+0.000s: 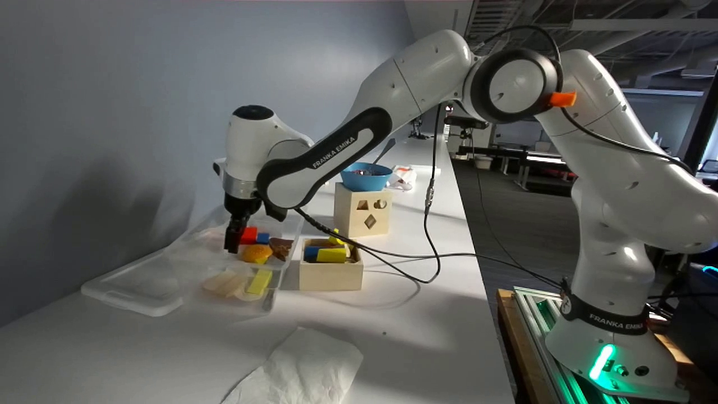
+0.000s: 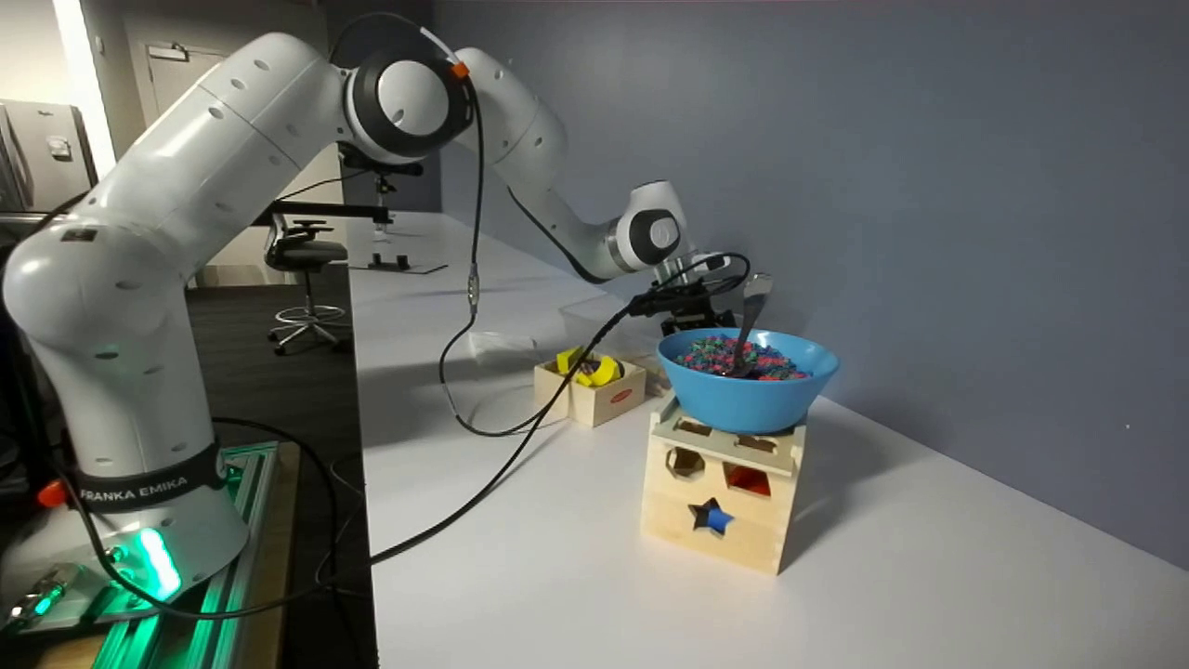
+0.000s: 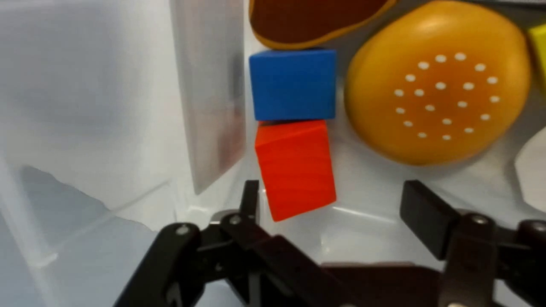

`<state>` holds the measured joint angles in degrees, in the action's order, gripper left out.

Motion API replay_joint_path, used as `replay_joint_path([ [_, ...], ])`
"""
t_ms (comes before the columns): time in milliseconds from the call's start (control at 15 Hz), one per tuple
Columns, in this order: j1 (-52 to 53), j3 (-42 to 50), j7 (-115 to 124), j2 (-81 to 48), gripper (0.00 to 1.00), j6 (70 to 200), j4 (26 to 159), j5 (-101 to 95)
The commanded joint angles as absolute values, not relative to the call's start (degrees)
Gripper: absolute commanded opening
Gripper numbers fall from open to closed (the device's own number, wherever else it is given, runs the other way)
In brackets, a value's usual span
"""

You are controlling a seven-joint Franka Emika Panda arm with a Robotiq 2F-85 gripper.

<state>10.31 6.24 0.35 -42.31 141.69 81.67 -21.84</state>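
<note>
My gripper (image 3: 331, 192) is open and empty inside the clear plastic bin (image 3: 213, 128), pointing down. A red block (image 3: 297, 170) lies partly between the fingers, close to the left finger with a thin gap. A blue block (image 3: 293, 85) sits just beyond the red one. An orange toy bun (image 3: 439, 85) with white dots lies to the right, and a brown piece (image 3: 315, 19) is at the top. In an exterior view the gripper (image 1: 233, 241) is beside the red block (image 1: 248, 235). In an exterior view the gripper (image 2: 697, 321) is partly hidden behind the blue bowl (image 2: 743, 400).
A small wooden box (image 1: 331, 278) with yellow and blue blocks stands beside the bin. Behind it, a wooden shape-sorter cube (image 1: 359, 213) carries the bowl, which holds a spoon (image 2: 752, 307). A white cloth (image 1: 314, 365) lies in front. A wall borders the table; cables (image 1: 392, 256) hang across it.
</note>
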Motion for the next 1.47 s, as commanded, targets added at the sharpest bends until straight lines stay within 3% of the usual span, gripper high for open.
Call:
replay_joint_path([
  [0, 11.30, 6.70, 2.30, -45.28, 0.54, 137.72, 76.52, -21.92],
  [533, 12.07, 4.86, 0.61, -33.22, 0.00, 141.00, 89.65, -22.59],
  [800, 9.88, 2.40, -3.85, -24.22, 0.00, 145.38, 99.46, -21.75],
  [867, 9.00, 1.51, -5.30, -23.70, 0.26, 144.70, 99.77, -20.57],
  [1000, 9.45, 2.90, -0.77, -24.97, 0.32, 144.36, 98.48, -21.22],
  [1400, 5.26, 2.53, 4.17, -31.42, 0.74, 152.69, 94.81, -15.77],
])
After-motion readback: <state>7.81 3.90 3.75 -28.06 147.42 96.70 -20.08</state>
